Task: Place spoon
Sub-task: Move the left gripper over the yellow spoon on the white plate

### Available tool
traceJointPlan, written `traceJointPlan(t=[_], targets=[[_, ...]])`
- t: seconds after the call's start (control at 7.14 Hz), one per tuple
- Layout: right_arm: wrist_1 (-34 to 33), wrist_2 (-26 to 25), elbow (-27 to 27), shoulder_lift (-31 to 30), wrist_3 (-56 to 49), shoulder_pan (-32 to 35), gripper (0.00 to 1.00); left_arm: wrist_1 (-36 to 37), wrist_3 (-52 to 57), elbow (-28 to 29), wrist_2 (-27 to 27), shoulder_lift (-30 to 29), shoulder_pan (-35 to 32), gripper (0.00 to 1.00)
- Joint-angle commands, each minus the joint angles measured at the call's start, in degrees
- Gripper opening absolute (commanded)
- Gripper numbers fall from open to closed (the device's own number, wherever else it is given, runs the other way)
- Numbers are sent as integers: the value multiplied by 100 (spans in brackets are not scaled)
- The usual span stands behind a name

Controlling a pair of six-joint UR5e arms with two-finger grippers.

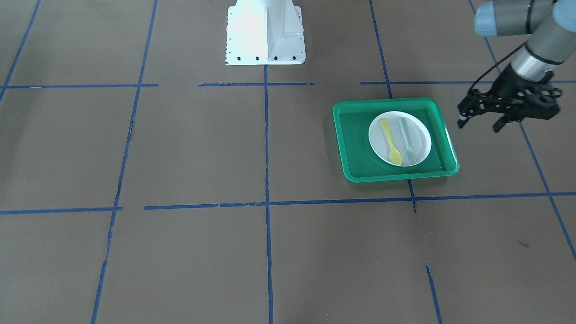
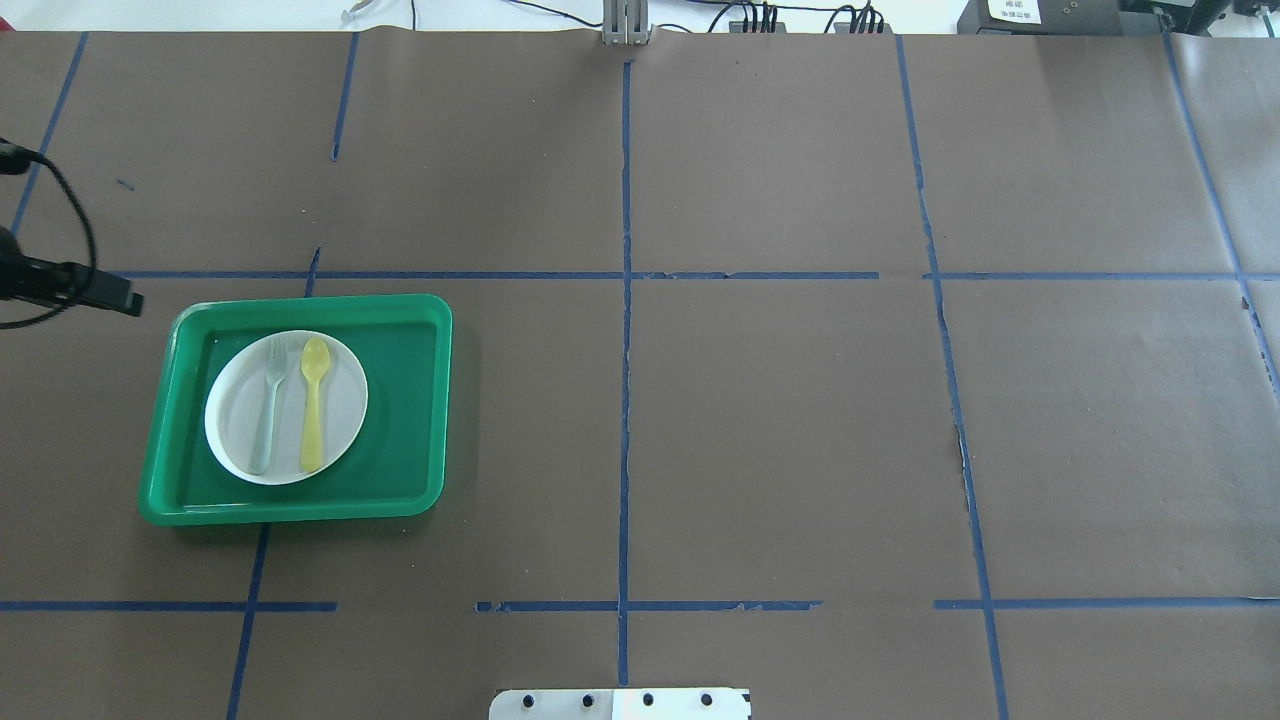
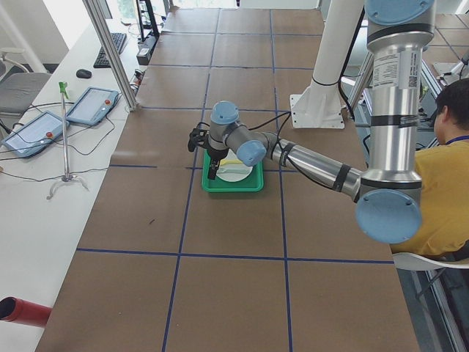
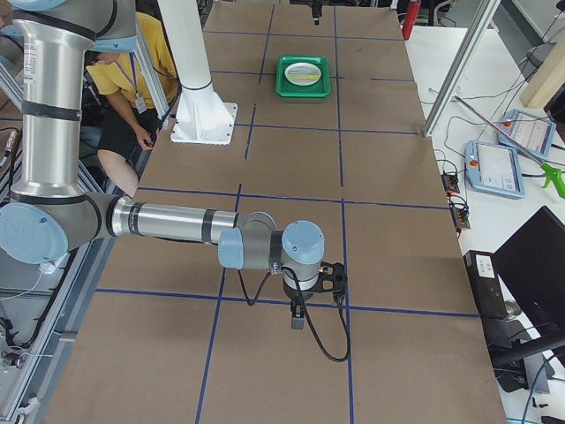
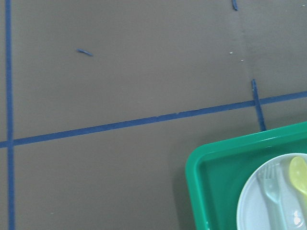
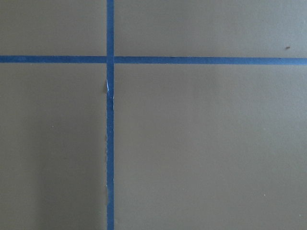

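Note:
The yellow spoon (image 1: 390,140) lies on the white plate (image 1: 423,139), beside a pale grey-green fork (image 1: 407,139), both parallel. The plate sits in a green tray (image 1: 387,106). In the overhead view the spoon (image 2: 313,405) is right of the fork (image 2: 268,405). My left gripper (image 1: 478,125) hovers open and empty beside the tray, outside its edge. The left wrist view shows the tray corner (image 5: 206,167) and the spoon's bowl (image 5: 298,172). My right gripper (image 4: 300,309) is far from the tray, low over the table; I cannot tell whether it is open or shut.
The table is covered in brown paper with blue tape lines. The robot's white base (image 1: 265,33) stands at the middle of its side. A seated person (image 3: 447,169) is behind the robot. Pendants and cables lie on the side bench (image 4: 503,168).

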Motion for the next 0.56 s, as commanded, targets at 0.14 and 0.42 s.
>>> traceJointPlan(t=[0.14,0.42], targets=[[0,0,0,0,0,0,100,-56,-1447,889,548,-1001,1329,92],[0,0,0,0,0,0,100,-56,-1747,891,531,-1003,1497,65]])
